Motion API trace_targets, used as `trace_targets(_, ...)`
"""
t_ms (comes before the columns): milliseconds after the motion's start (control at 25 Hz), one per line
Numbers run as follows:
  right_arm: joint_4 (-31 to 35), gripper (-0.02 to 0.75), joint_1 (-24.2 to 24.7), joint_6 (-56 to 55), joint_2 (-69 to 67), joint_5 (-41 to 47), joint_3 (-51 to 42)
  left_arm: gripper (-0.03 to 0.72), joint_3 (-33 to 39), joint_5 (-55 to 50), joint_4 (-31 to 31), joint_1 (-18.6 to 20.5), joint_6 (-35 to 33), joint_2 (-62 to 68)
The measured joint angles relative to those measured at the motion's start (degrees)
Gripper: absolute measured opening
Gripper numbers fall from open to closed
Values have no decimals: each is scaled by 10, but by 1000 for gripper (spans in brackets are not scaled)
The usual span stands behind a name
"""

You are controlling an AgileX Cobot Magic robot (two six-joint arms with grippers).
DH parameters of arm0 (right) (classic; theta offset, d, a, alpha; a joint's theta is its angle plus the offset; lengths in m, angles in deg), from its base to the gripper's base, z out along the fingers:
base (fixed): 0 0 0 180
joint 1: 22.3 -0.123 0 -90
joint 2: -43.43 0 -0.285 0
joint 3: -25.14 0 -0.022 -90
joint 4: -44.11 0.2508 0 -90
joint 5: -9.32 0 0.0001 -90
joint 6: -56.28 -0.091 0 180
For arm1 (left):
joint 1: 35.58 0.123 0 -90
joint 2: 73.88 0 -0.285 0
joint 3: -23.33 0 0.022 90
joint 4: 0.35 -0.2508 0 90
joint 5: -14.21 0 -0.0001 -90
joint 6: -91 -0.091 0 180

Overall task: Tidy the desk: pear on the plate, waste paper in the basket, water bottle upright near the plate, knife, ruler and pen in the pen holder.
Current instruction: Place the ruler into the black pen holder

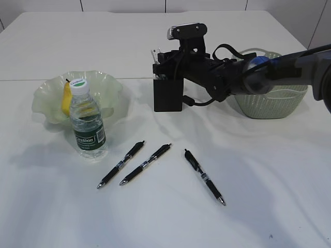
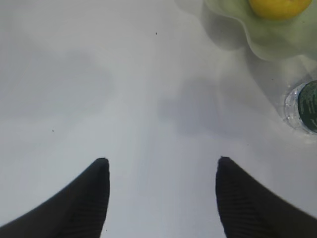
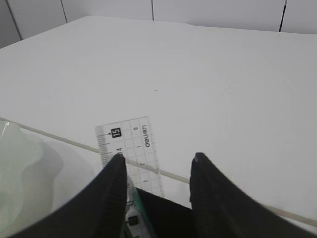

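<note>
The yellow pear (image 1: pixel 66 98) (image 2: pixel 280 7) lies in the wavy pale-green plate (image 1: pixel 108 85) (image 2: pixel 277 42). In front of the plate the water bottle (image 1: pixel 88 124) (image 2: pixel 304 106) stands upright. My right gripper (image 1: pixel 163 62) (image 3: pixel 158 157) hovers over the black pen holder (image 1: pixel 168 95) (image 3: pixel 173 213) with its jaws half open. The clear ruler (image 3: pixel 131 144) stands in the holder beside the left finger. A green-and-white knife (image 3: pixel 131 208) sits in the holder too. Three black pens (image 1: pixel 121 164) (image 1: pixel 146 164) (image 1: pixel 204 176) lie on the table. My left gripper (image 2: pixel 162 159) is open over bare table. The waste paper is out of view.
The sage-green basket (image 1: pixel 269 103) stands at the right, behind my right arm. The white table (image 1: pixel 248 206) stretches past the pens toward the front edge.
</note>
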Motion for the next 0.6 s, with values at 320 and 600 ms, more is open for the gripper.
trace_targets(320, -20, 316, 0, -25, 7, 34, 0, 475, 0, 0, 0, 0, 0, 0)
trace_targets(600, -28, 316, 0, -25, 73, 113, 1, 475, 0, 0, 0, 0, 0, 0)
